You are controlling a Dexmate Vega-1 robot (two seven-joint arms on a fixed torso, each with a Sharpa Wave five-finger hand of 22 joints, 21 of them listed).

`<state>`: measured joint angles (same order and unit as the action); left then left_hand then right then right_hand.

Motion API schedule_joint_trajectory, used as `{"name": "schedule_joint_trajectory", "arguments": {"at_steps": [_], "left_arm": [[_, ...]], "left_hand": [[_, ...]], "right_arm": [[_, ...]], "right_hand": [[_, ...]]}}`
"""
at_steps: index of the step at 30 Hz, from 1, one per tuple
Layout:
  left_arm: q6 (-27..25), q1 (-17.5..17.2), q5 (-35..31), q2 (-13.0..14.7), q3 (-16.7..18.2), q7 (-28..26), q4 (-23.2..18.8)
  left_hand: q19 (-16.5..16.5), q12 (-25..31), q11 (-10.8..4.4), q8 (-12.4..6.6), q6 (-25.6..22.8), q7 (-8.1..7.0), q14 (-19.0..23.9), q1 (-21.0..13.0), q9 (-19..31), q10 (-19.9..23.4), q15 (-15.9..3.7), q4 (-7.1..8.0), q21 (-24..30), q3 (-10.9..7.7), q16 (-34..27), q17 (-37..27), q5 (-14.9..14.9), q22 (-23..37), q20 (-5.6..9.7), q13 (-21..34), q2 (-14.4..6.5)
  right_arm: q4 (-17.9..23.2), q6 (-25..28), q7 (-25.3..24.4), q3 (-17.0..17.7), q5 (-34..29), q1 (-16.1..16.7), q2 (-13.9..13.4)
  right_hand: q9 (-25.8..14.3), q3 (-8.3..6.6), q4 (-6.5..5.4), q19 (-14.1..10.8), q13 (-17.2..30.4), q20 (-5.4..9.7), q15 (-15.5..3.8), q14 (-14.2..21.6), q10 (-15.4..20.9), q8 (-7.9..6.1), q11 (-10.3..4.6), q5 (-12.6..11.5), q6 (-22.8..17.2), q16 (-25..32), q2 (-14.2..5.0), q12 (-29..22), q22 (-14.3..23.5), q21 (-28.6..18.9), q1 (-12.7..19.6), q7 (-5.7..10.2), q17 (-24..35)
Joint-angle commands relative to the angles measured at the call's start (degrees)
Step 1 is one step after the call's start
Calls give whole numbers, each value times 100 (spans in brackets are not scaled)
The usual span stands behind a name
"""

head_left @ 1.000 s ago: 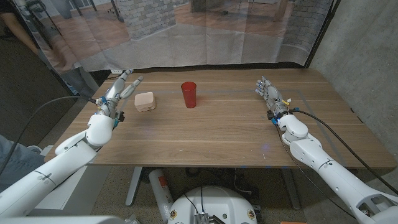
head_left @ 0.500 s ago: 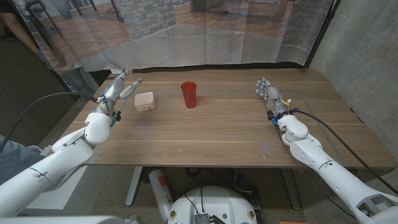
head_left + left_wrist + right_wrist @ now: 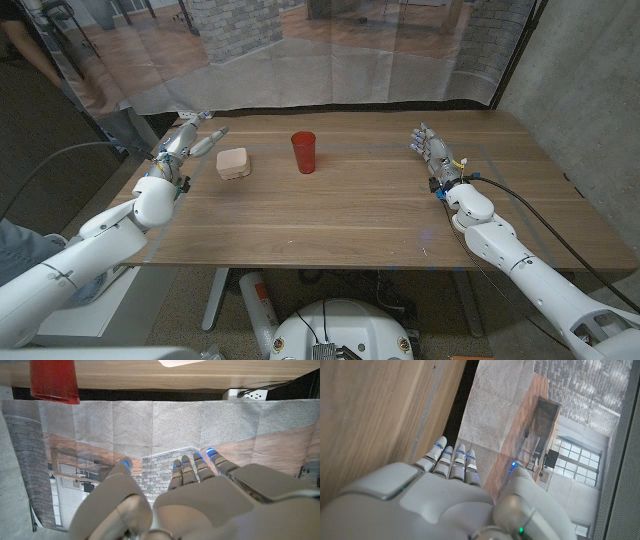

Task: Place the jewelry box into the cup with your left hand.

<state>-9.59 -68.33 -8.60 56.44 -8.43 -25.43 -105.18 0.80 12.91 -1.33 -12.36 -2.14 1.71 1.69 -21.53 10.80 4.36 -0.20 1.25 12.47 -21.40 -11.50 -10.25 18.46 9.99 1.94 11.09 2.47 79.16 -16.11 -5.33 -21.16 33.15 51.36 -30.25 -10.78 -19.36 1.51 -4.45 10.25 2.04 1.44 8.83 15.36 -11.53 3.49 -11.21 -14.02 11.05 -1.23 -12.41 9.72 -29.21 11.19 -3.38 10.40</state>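
While the jewelry box (image 3: 233,162) sits on the wooden surface (image 3: 350,210) at the upper left of the head view, the left robot hand (image 3: 186,143) hovers just to its left, released, fingers straight and spread, holding nothing. The box is a squat, pale beige block with rounded corners and a seam line round its middle, matte in finish. To its right, near but apart from it, stands the cup (image 3: 303,152): red, smooth plastic, upright, tapering toward its base, its mouth open upward. The surface is warm brown wood grain, rectangular, with a thin dark edge.

At the upper right of the head view, the right robot hand (image 3: 430,150) stands over the surface, well away from both things, fingers extended close together and empty. Both arms are glossy white shells with grey jointed fingers and black cables at the wrists.

The left wrist view gives the palm side of the left robot hand (image 3: 195,495) in close detail, with small blue lights at the fingertips, and beyond it a creased printed backdrop (image 3: 150,435) of grey brick and wooden floor, which hangs behind the surface. The cup (image 3: 52,380) shows at the upper left of that frame as a red block against the surface's edge, and a sliver of the jewelry box (image 3: 181,362) at the top edge. A white power strip (image 3: 245,394) lies at the upper right.

The right wrist view shows the right robot hand (image 3: 450,495) beside the wood grain, with the same blue fingertip lights.
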Motion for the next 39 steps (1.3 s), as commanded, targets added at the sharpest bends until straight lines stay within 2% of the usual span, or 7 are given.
{"name": "schedule_joint_trajectory", "arguments": {"at_steps": [1,11,22,31,35,39], "left_arm": [[-219,96,-29,157,-93,122,41],[-434,140,-176,378,-227,223,-2],[-701,95,-209,629,-212,380,-183],[-1069,235,-276,717,-329,516,-269],[-1262,351,-350,717,-445,552,-291],[-1378,482,-434,750,-585,632,-290]], "left_hand": [[-10,-26,-3,38,110,0,25,-109,15,-49,71,-80,-40,-10,32,-29,33,23,6,9,33],[-41,-73,20,101,286,-6,-27,-272,20,-148,121,-212,-68,8,56,-35,47,23,-46,18,143],[-109,-128,8,153,500,-25,-149,-428,26,-309,166,-342,-101,46,89,-46,72,27,-102,29,272],[-114,-152,42,170,648,-59,-220,-543,33,-418,198,-440,-103,82,96,-52,94,28,-199,37,378],[-94,-151,46,168,710,-129,-248,-608,37,-454,227,-499,-96,112,93,-55,105,29,-299,43,451],[-87,-152,59,161,727,-165,-250,-642,39,-477,248,-530,-95,129,88,-57,112,29,-331,45,490]], "right_arm": [[-66,5,-32,-37,-43,-67,56],[-191,-40,-11,-85,-63,-155,148],[-279,-92,36,-100,-62,-211,186],[-278,-116,60,-90,-76,-225,157],[-261,-119,62,-92,-85,-224,148],[-248,-104,50,-92,-90,-224,144]], "right_hand": [[-15,-13,15,-72,21,12,24,38,20,0,4,4,-64,19,-47,9,31,39,52,11,18],[-15,-10,20,-77,21,15,25,39,23,2,2,4,-66,16,-50,10,32,60,50,9,18],[-16,-6,27,-81,22,9,30,39,15,6,3,5,-65,13,-51,17,33,85,49,12,18],[-16,-4,33,-91,22,9,28,44,19,7,-1,5,-69,12,-52,17,33,99,49,19,18],[-16,-2,35,-93,22,8,32,46,24,8,5,5,-67,12,-52,16,33,105,49,19,18],[-16,-2,36,-97,22,6,34,45,22,8,-3,5,-71,11,-53,18,33,110,49,16,18]]}}
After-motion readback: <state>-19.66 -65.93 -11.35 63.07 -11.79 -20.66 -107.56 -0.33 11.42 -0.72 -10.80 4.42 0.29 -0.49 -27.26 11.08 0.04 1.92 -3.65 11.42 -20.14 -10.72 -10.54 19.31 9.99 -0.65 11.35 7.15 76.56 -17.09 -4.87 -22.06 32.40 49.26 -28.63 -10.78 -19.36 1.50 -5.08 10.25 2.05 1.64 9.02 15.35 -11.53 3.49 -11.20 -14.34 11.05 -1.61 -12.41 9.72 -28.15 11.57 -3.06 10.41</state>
